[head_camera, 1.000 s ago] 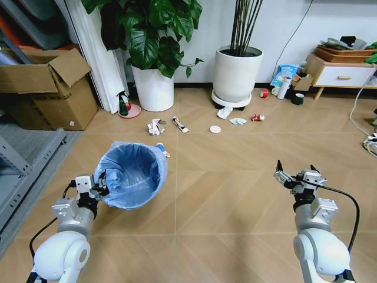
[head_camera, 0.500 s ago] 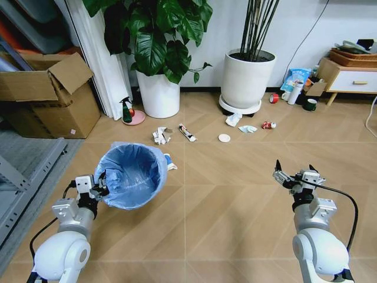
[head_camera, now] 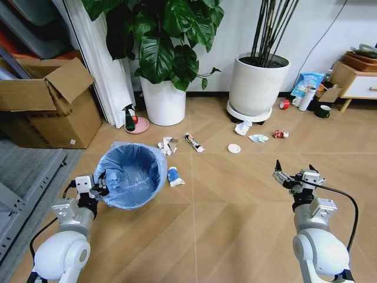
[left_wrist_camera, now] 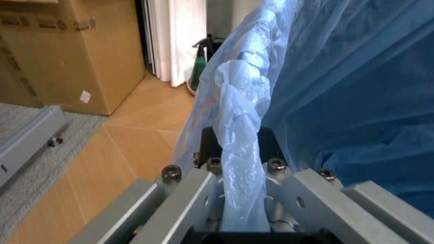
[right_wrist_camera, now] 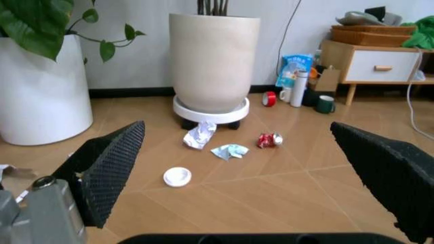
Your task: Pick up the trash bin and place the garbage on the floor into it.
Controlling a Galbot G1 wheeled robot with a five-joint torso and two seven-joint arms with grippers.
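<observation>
Left fingers (head_camera: 100,184) pinch the trash bin (head_camera: 131,175) rim.

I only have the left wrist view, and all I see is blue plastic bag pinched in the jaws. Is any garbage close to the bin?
Observer: Yes. In the head view a blue-white scrap lies on the floor just beside the trash bin, on the robot's right of it.
Operator: Is the right gripper carrying anything?
Observer: No. The right gripper hangs over bare floor, jaws open and empty.
Operator: Where's the rest?
Observer: Farther ahead: a white disc, a crushed red can and crumpled paper, near the big white pot.
</observation>
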